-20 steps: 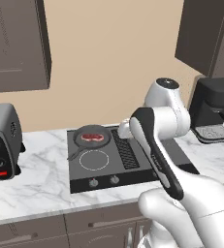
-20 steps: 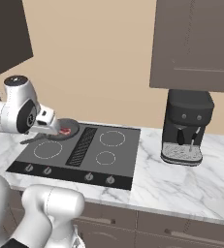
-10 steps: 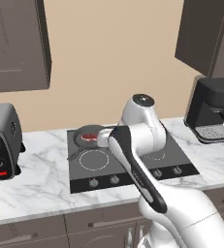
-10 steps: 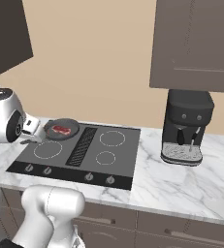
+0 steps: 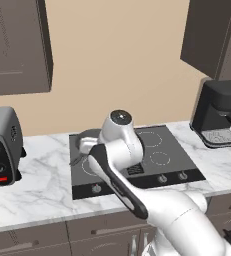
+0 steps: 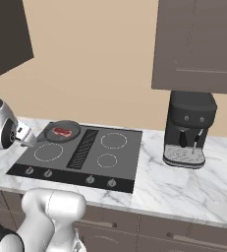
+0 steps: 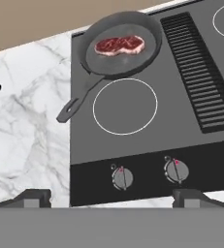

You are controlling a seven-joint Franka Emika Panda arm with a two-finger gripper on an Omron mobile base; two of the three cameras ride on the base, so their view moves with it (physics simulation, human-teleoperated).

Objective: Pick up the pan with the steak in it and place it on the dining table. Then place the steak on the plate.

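The dark grey pan (image 7: pixel 124 45) is seen on the stovetop's rear burner, handle angled toward the marble surface. The red marbled steak (image 7: pixel 120 44) lies flat inside it.

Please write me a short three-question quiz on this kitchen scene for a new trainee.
1. True or false: the steak lies in the pan.
2. Where does the pan sit? A) on the rear burner of the stove, at the toaster's side B) on the marble counter C) under the coffee machine
3. Fill in: in the hand view the pan's handle reaches out over the stove's edge towards the ____ counter.

Key: 1 true; 2 A; 3 marble. Note: the gripper hangs above the knobs with its fingers apart, holding nothing.
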